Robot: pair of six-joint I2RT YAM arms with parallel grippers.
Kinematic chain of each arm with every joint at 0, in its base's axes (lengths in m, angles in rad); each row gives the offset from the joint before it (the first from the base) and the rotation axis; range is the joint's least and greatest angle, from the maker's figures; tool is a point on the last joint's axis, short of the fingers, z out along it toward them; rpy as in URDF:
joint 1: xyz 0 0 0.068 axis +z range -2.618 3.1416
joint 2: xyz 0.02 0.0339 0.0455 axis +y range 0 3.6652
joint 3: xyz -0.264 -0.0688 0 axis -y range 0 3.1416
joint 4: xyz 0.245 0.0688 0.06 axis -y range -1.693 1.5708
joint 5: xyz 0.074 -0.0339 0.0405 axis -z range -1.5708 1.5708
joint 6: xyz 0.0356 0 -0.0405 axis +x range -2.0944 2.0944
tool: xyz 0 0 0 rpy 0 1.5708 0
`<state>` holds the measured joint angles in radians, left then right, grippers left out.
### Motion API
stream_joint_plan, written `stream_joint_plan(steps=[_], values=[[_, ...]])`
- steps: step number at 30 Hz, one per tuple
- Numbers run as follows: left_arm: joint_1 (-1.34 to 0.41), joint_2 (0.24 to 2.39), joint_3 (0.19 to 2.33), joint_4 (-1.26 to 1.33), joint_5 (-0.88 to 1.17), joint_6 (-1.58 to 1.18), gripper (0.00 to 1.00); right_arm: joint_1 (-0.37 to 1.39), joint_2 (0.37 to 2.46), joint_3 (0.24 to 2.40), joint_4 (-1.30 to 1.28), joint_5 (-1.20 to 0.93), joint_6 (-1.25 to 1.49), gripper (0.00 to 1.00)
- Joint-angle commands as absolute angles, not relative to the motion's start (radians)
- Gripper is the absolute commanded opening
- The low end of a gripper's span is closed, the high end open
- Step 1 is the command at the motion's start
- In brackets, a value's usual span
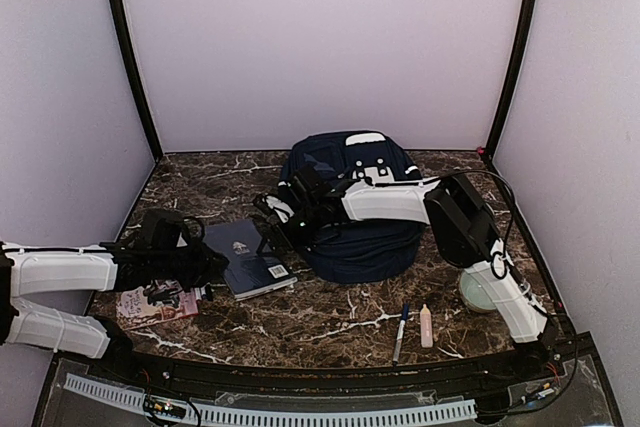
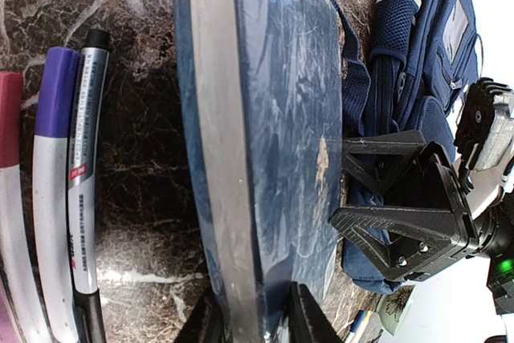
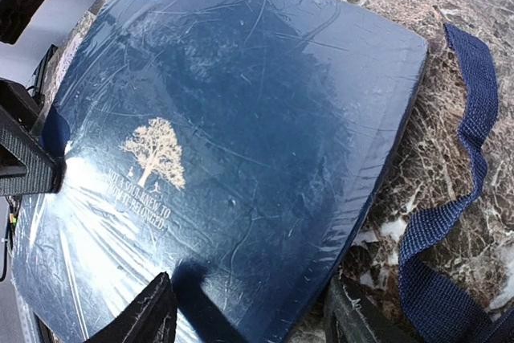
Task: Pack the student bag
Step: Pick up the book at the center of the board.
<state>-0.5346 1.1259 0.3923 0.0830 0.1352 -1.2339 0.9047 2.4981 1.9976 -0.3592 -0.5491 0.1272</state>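
Top view, student bag point(image 1: 352, 209): we saw it lying on the marble table point(image 1: 330, 317), just right of the dark blue book point(image 1: 247, 257) and a little farther back.
Top view, left gripper point(image 1: 212, 269): it sat at the book's left edge.
Top view, magazine point(image 1: 155, 304): pink, it lay left of the book toward the front, partly under the left arm.
Top view, right gripper point(image 1: 272, 222): its arm reached across the student bag, and the gripper hung at the book's far right corner.
Top view, pen point(image 1: 400, 331): it lay well right of the book, nearer the front.
Left wrist view, left gripper: we found its two fingers point(image 2: 307, 323) pressed on either face of the book at its page edge, grasping the book.
Left wrist view, right gripper point(image 2: 339, 182): its jaws stood spread, tips at the book's cover; we could not tell whether they touched.
Left wrist view, student bag point(image 2: 418, 46): it lay close beyond the book's cover side.
Right wrist view, right gripper point(image 3: 249, 315): released, its fingers were wide apart above the book's near edge, holding nothing.
Right wrist view, strap point(image 3: 458, 198): navy webbing trailed on the table just right of the book.
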Motion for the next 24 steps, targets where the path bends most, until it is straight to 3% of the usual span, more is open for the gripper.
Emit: stream_joint_plan(steps=[1,11,13,16,24], values=[[-0.542,1.101,0.467,0.356,0.17,-1.199,0.21,0.961,2.567,1.934,-0.505,-0.538,0.084,0.62],[-0.543,1.147,0.489,0.442,0.233,-1.191,0.42,0.962,2.555,1.941,-0.505,-0.547,0.091,0.62],[-0.542,1.155,0.49,0.448,0.235,-1.198,0.37,0.962,2.55,1.94,-0.507,-0.547,0.091,0.62],[-0.543,1.14,0.491,0.434,0.226,-1.214,0.21,0.961,2.531,1.94,-0.513,-0.545,0.089,0.62],[-0.543,1.013,0.608,0.172,0.165,-1.151,0.05,0.913,2.354,1.942,-0.545,-0.528,0.064,0.64]])
